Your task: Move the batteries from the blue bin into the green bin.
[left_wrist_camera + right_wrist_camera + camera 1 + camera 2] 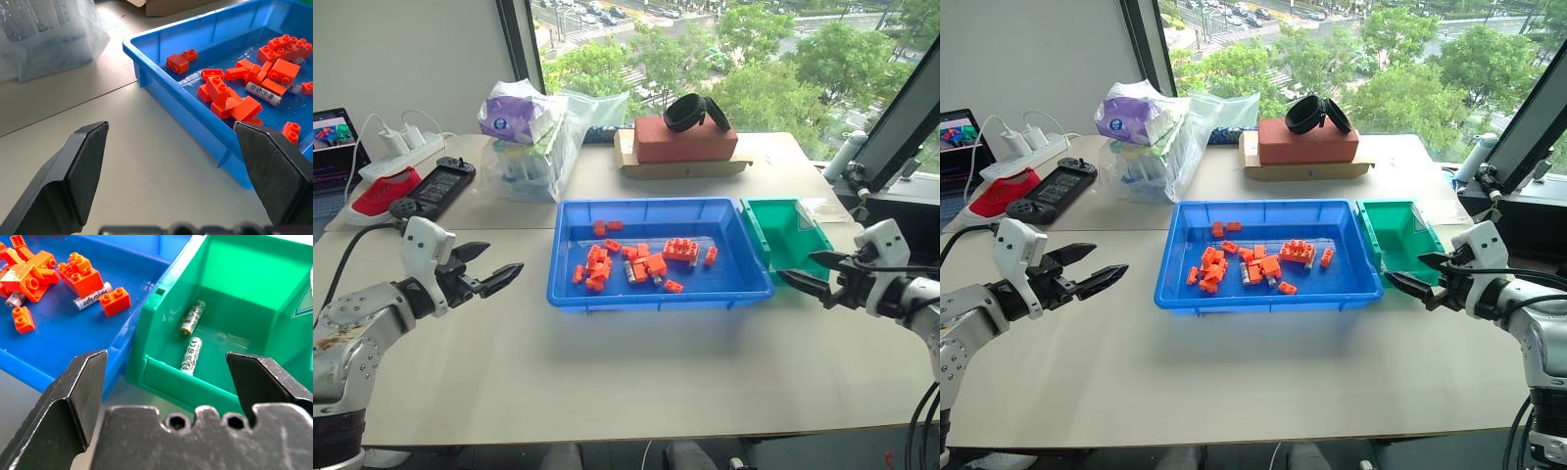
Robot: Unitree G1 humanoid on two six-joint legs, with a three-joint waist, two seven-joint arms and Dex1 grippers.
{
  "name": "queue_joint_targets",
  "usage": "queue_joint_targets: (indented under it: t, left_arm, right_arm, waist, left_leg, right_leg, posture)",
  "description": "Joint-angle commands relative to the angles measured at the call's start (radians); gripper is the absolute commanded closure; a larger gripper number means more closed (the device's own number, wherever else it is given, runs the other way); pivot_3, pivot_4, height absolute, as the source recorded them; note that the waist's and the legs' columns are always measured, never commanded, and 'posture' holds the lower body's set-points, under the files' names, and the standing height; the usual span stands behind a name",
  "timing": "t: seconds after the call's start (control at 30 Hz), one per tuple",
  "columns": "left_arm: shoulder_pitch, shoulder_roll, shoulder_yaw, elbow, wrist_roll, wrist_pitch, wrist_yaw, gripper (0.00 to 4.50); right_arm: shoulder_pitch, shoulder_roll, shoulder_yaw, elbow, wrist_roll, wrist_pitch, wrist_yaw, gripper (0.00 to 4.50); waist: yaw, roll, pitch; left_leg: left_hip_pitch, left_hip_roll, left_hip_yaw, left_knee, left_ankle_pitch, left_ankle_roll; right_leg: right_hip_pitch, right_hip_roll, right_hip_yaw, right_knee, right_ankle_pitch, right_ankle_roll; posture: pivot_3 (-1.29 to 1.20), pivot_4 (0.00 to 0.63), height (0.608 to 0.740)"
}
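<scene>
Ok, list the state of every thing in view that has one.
left gripper: open, empty, beside the blue bin.
right gripper: open, empty, by the green bin.
blue bin: holds orange bricks and batteries.
green bin: two batteries inside.
plastic bag: stuffed, upright.

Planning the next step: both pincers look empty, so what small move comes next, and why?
Probably the right pincer, open beside the green bin holding two batteries, should reach left into the blue bin for the battery by the bricks.
</scene>
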Motion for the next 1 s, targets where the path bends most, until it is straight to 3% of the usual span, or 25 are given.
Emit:
queue_joint_targets:
  t: [0.03,0.2,0.3,0.57,0.8,1.0]
  left_arm:
    - [-0.018,0.023,0.031,-0.014,-0.012,-0.020,-0.031,0.05]
    - [-0.045,0.059,0.051,-0.036,-0.071,-0.003,-0.106,0.05]
    - [-0.034,0.073,0.052,-0.054,-0.077,-0.002,-0.133,0.05]
    - [0.040,0.075,0.041,-0.145,-0.048,0.005,-0.103,0.05]
    - [0.131,0.039,0.107,-0.267,-0.128,0.035,-0.069,0.05]
    - [0.139,0.012,0.116,-0.315,-0.156,0.055,0.001,0.05]
  right_arm:
    - [-0.022,-0.012,0.001,-0.015,-0.005,-0.024,0.004,0.00]
    - [-0.110,-0.094,0.098,-0.065,-0.008,0.061,0.076,0.00]
    - [-0.266,-0.099,0.176,-0.092,0.019,0.121,0.112,0.00]
    - [-0.604,0.077,0.482,-0.016,-0.087,0.049,0.224,0.00]
    - [-0.707,0.243,0.698,0.141,-0.249,-0.129,0.311,0.00]
    - [-0.754,0.341,0.770,0.251,-0.338,-0.242,0.353,0.00]
  waist:
    - [0.000,0.000,0.000]
    - [-0.003,0.000,0.000]
    - [-0.014,0.000,0.000]
    - [-0.028,0.000,0.000]
    - [-0.024,0.000,0.000]
    - [-0.023,0.000,0.000]
  left_leg:
    - [0.000,0.000,0.000,0.000,0.000,0.000]
    - [0.000,0.000,0.000,0.000,0.000,0.000]
    - [0.000,0.000,0.000,0.000,0.000,0.000]
    - [0.000,0.000,-0.001,0.000,0.000,0.000]
    - [-0.002,0.000,-0.001,-0.001,0.000,0.000]
    - [-0.002,0.000,-0.001,0.000,0.000,0.000]
  right_leg:
    - [0.000,0.000,0.000,0.000,0.000,0.000]
    - [0.000,0.000,0.000,0.001,0.000,0.000]
    - [-0.001,0.000,0.000,0.001,0.000,0.000]
    - [-0.001,0.000,0.000,0.000,0.000,0.000]
    - [-0.003,0.000,0.000,0.001,0.000,0.000]
    - [-0.003,0.000,0.000,0.002,0.000,0.000]
  posture:
    - [0.00,0.150,0.740]
    - [0.00,0.150,0.740]
    - [0.00,0.150,0.740]
    - [0.00,0.150,0.740]
    - [0.00,0.150,0.740]
    - [0.00,0.150,0.740]
